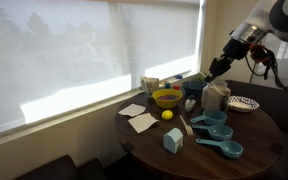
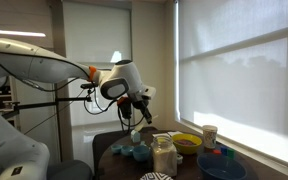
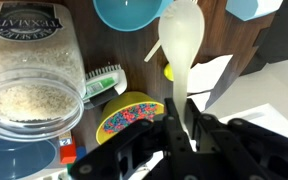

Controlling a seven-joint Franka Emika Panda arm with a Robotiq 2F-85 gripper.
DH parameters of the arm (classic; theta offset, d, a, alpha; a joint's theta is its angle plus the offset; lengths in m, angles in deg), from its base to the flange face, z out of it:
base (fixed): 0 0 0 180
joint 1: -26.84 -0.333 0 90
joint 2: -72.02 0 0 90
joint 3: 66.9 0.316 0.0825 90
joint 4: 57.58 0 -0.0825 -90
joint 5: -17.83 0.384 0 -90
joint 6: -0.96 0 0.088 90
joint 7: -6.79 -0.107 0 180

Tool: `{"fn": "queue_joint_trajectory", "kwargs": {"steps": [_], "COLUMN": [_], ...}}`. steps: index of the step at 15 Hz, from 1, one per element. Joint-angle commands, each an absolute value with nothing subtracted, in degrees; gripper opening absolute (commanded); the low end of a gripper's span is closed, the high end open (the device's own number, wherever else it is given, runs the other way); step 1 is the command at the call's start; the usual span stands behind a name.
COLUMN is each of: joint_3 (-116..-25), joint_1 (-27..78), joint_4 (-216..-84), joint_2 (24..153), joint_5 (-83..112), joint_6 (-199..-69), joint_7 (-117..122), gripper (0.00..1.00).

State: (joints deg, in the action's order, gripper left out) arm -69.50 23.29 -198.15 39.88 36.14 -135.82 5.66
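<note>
My gripper is shut on the handle of a white plastic spoon, whose bowl points away from the wrist. In both exterior views the gripper hangs above the round dark table. Below it in the wrist view are a glass jar of pale grains, a yellow bowl of coloured sprinkles, a lemon and a blue measuring cup. The jar stands to one side of the gripper.
On the table are the yellow bowl, a lemon, white napkins, blue measuring cups, a striped plate and a paper cup. A blinded window runs behind the table.
</note>
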Motion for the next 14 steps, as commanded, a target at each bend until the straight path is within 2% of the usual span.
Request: {"fn": "queue_joint_trajectory", "kwargs": {"steps": [1,5,6,14], "joint_3": [-69.9,-70.1,-70.1,-71.3], "joint_1": [23.4,23.4,23.4,31.4], "joint_4": [-197.6,-197.4,-197.4,-195.2], "joint_2": [39.9,39.9,39.9,41.1], "joint_5": [36.1,36.1,36.1,30.0], "joint_6": [-135.4,-135.3,-135.3,-141.9], "joint_7": [6.1,6.3,6.3,4.3], "gripper": [0.13,0.13,0.03,0.03]}}
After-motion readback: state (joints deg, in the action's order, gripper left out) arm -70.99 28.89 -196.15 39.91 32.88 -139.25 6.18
